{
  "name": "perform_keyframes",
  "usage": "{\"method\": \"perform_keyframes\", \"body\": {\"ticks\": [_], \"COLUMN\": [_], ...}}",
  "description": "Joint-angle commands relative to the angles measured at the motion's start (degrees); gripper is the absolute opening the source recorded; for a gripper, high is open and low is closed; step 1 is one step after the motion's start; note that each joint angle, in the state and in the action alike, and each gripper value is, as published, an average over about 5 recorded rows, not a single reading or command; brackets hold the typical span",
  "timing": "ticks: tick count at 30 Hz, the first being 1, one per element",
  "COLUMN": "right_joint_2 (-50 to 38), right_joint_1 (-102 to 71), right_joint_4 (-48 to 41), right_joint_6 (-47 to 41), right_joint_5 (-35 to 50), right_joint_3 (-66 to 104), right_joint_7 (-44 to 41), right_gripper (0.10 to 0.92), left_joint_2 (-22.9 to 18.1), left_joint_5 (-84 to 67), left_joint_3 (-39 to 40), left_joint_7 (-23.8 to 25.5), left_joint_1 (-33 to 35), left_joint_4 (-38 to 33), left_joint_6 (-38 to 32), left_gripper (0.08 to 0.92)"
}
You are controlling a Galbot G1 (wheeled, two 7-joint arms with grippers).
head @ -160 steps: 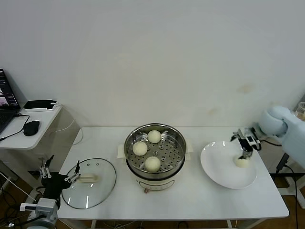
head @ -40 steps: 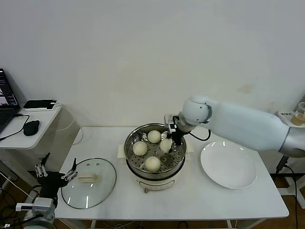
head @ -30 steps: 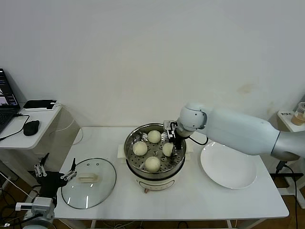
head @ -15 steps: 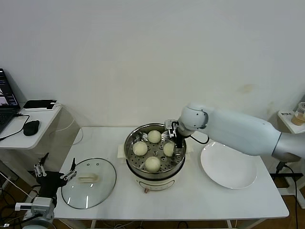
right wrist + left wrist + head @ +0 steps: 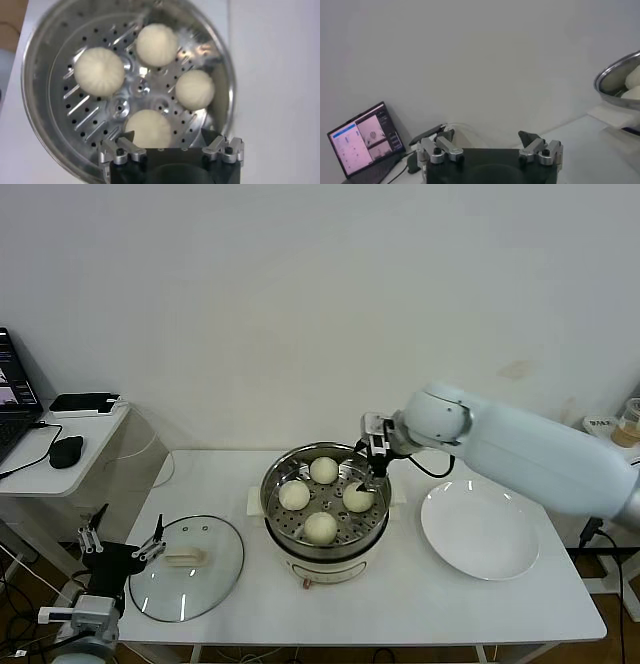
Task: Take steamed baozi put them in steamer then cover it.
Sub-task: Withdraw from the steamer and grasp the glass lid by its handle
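Four baozi sit on the perforated tray inside the steamer [image 5: 325, 496], mid-bench: one at the back [image 5: 323, 469], one on the left [image 5: 293, 495], one at the front [image 5: 320, 527], one on the right [image 5: 358, 498]. None touch each other. The right tool [image 5: 378, 467] hangs over the steamer's right rear rim, just above and behind the right bun, holding nothing; in the right wrist view its fingers [image 5: 125, 148] stand spread apart, with all four buns in plain sight below and the nearest bun [image 5: 147, 129] between the finger bases. The right arm reaches in from the right, passing over the bench edge behind the plate [image 5: 480, 529], a bare white plate to the right of the steamer, near it but not touching. The cover [image 5: 187, 566], clear glass with a cream bar handle, lies flat on the bench's front left corner, well apart from the steamer, pot uncovered. The left tool [image 5: 122, 549] is raised high at the bench's left edge, just beside the cover; the left wrist view shows its fingers [image 5: 438, 148] wide apart and empty. A laptop [image 5: 364, 137] and mouse [image 5: 66, 451] sit on a side desk at far left.
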Motion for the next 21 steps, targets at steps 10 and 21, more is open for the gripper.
{"method": "perform_keyframes", "body": {"ticks": [10,21], "right_joint_2": [11.18,32.31], "right_joint_1": [-80.54,-103.02], "right_joint_4": [14.49,15.45], "right_joint_6": [38.31,47.27], "right_joint_5": [-19.15,-11.5], "right_joint_3": [86.88,106.56], "right_joint_7": [28.41,27.35], "right_gripper": [0.823,0.823], "left_joint_2": [-1.54,0.26], "left_joint_5": [0.61,27.49], "left_joint_3": [3.13,7.17], "left_joint_7": [-1.94,-4.29], "left_joint_1": [-0.44,-1.91], "left_joint_4": [3.56,13.59], "left_joint_6": [-3.19,-10.49], "left_gripper": [0.823,0.823]}}
